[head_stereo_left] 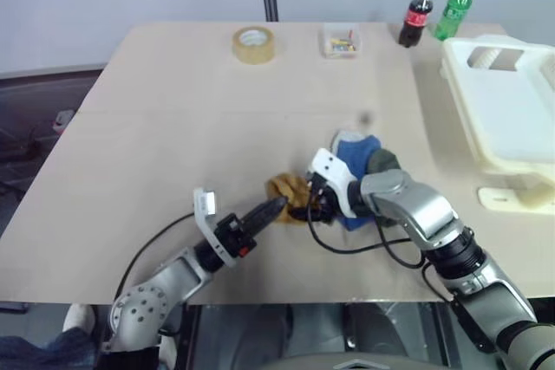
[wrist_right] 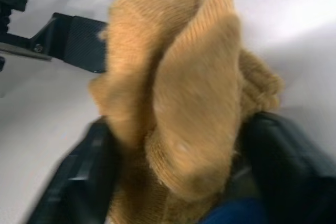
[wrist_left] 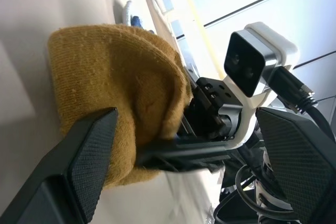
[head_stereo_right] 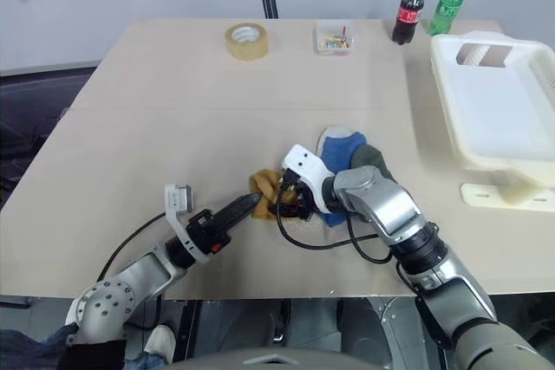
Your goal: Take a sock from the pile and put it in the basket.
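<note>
No readable text, brand name, number or sign showing anywhere. Standing at the far table (head_stereo_left: 173,127) edge beside the basket (head_stereo_left: 486,119): a dark cola bottle (head_stereo_left: 416,15) wearing a red label and a green bottle (head_stereo_left: 454,9), lettering on both too small to make out. Nothing legible appearing on the tape roll (head_stereo_left: 253,44) either.

Path from pile (head_stereo_right: 347,155) to basket (head_stereo_right: 490,97): bare tabletop (head_stereo_right: 173,119) between them, nothing standing in it. Tape roll (head_stereo_right: 246,42), small tray (head_stereo_right: 333,38) and two bottles (head_stereo_right: 406,11) line the far edge, well apart from that path.
</note>
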### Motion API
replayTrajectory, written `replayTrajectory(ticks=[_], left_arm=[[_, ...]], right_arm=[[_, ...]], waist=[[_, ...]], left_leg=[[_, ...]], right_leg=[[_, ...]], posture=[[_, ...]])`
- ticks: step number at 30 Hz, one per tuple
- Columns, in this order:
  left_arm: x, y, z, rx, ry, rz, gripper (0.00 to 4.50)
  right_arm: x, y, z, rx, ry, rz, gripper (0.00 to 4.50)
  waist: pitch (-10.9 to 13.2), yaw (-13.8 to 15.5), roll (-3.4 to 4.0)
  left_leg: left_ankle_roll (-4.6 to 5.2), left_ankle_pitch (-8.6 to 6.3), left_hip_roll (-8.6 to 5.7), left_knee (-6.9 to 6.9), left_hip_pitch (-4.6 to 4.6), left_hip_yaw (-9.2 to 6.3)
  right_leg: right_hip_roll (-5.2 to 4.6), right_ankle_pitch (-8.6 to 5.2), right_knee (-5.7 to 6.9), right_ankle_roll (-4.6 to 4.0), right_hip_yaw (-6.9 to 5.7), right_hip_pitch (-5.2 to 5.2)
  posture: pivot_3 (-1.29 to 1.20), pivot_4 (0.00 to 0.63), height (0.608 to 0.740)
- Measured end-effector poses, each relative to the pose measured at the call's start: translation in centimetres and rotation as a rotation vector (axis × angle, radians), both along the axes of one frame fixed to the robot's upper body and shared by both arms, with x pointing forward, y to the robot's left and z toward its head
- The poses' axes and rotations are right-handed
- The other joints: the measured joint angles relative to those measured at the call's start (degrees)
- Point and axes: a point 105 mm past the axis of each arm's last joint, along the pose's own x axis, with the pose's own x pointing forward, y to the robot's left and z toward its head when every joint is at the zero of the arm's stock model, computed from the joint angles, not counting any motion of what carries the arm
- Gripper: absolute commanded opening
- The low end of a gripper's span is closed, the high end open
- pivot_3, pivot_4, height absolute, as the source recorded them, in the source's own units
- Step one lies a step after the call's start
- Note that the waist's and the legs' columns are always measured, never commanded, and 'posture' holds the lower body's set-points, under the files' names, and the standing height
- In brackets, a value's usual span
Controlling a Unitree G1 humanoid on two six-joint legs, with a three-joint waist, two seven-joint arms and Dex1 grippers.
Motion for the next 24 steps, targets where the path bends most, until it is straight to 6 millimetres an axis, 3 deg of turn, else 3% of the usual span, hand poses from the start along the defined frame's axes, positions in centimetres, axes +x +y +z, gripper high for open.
replayTrajectory(ticks=[5,12,19,24], left_arm=[[-0.1,0.1,-0.1,0.011,-0.002,0.011,4.50],[-0.4,0.3,-0.2,0.018,-0.005,0.021,4.50],[-0.5,0.5,-0.2,0.010,-0.015,0.033,4.50],[-0.6,0.6,-0.2,0.012,-0.017,0.035,4.50]], right_arm=[[-0.2,0.5,-0.1,0.007,0.026,0.045,0.02],[-0.2,1.3,0.0,0.022,0.035,0.063,0.02],[0.5,2.1,0.3,0.127,0.152,-0.022,0.02],[2.0,2.2,2.3,0.241,0.208,-0.120,0.02]], waist=[[0.0,0.0,0.00],[0.0,-0.2,0.00],[0.0,-0.6,0.01],[0.0,-0.7,0.02]], left_leg=[[0.06,-0.04,-0.01,0.02,0.02,0.01],[0.06,-0.04,0.04,0.03,0.06,0.01],[0.06,-0.04,0.03,0.03,0.05,0.00],[0.07,-0.04,0.03,0.03,0.03,0.00]], right_leg=[[0.03,0.00,0.04,0.00,0.00,0.01],[0.12,0.00,0.09,-0.01,0.03,0.00],[0.09,0.01,0.11,-0.01,0.04,0.00],[0.08,0.01,0.11,-0.02,0.04,-0.03]], posture=[[0.00,0.150,0.738],[0.00,0.150,0.738],[0.00,0.150,0.738],[0.00,0.150,0.738]])
